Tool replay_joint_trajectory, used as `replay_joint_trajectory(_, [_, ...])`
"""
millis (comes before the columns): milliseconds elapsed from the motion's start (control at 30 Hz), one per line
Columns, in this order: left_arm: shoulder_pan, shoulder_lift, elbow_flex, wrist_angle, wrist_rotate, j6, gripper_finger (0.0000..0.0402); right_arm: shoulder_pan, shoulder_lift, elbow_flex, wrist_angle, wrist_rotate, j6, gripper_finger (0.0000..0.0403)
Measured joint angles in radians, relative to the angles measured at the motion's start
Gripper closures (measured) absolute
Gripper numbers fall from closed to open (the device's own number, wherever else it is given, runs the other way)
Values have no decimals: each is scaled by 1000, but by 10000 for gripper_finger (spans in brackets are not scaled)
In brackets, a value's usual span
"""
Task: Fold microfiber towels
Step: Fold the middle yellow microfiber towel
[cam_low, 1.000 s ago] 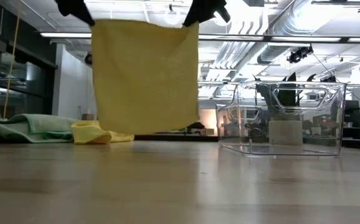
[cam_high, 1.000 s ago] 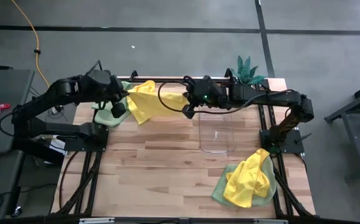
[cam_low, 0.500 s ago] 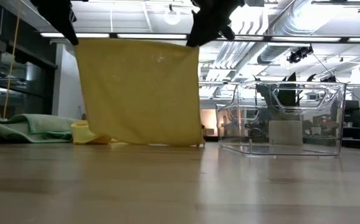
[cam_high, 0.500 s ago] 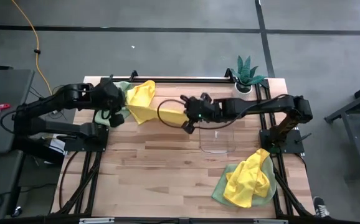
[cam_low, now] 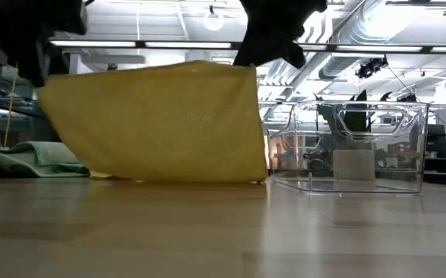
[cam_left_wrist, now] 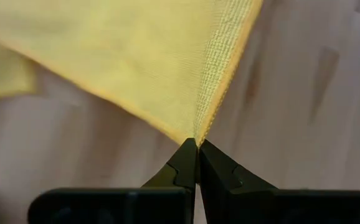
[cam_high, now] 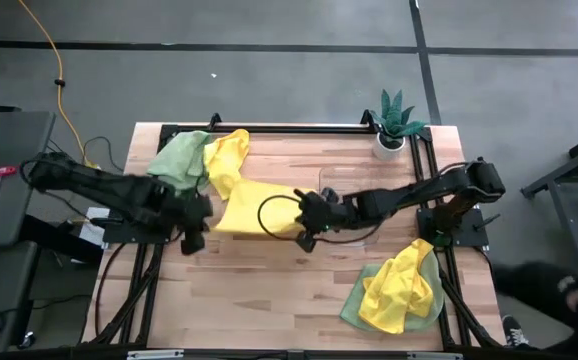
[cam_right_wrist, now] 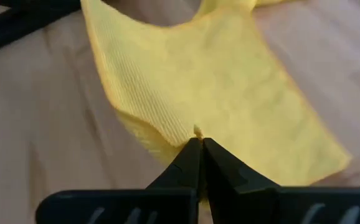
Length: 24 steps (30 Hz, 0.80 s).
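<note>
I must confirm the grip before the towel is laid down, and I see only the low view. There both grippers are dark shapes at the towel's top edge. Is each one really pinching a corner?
Observer: Yes for the left gripper. Its wrist view shows the fingers shut on a corner of the yellow towel.
Operator: And the right one?
Observer: The right gripper is also shut, on the towel's edge at a small bunched fold.
Operator: What lies on the table behind the towel?
Observer: In the high view, a green towel and a second yellow towel lie crumpled at the far left corner.
Operator: Any more towels?
Observer: A yellow-on-green pile at the near right corner.
</note>
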<state>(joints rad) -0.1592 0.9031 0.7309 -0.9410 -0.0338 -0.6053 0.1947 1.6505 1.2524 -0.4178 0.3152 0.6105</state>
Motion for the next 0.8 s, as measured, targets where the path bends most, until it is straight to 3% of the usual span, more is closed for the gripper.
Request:
replay_joint_trajectory(233, [-297, 9, -164, 340, -51, -398, 401, 79, 0, -88, 132, -36, 116, 403])
replay_joint_trajectory(500, [-563, 101, -194, 443, -132, -741, 401, 132, 12, -134, 211, -106, 234, 403])
replay_joint_trajectory(700, [-654, 206, -194, 609, -144, -861, 401, 192, 88, -136, 273, -252, 321, 403])
replay_joint_trajectory(800, [-652, 252, -194, 681, -123, -869, 401, 219, 114, -137, 283, -270, 380, 403])
